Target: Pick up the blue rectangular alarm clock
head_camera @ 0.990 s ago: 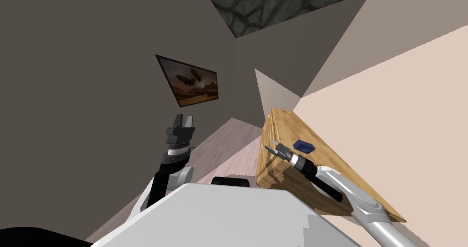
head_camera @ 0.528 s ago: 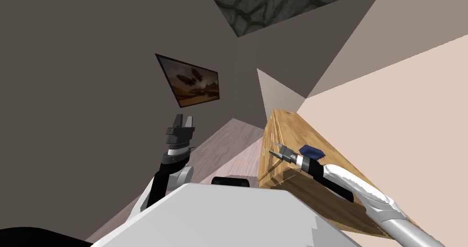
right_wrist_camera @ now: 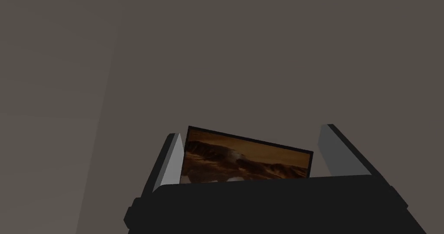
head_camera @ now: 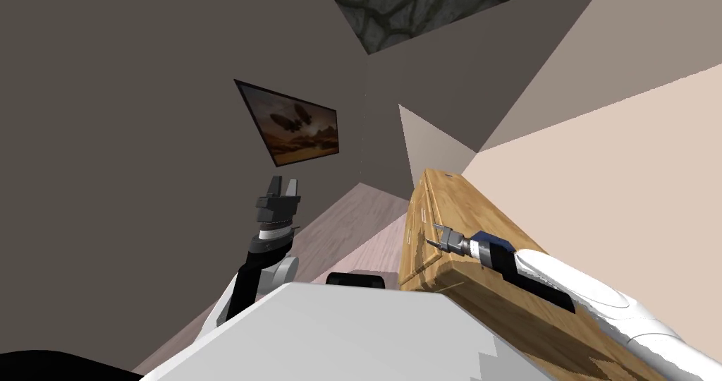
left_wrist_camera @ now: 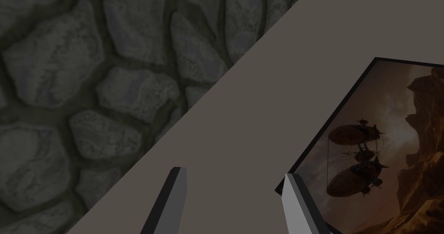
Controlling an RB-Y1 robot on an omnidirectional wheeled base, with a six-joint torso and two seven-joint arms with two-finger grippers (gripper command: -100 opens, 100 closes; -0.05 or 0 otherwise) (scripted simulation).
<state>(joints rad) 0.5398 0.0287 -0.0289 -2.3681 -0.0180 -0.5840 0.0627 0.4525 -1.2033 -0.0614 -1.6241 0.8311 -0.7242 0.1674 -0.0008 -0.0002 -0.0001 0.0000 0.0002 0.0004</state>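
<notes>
The blue alarm clock lies on top of a wooden dresser, and my right wrist hides most of it. My right arm reaches across the dresser top from the right. The right gripper is open and empty, just past the clock toward the dresser's front edge. In the right wrist view its fingers stand wide apart with nothing between them. My left gripper is raised to the left of the dresser, and its open fingers hold nothing.
The dresser stands against a pale wall on the right. Its drawer fronts face a strip of wood floor. A dark wall with a framed picture closes the left side.
My right forearm has swung over the dresser top and now covers most of the clock. The dresser sits slightly more to the right in the head view. The left arm is unchanged.
</notes>
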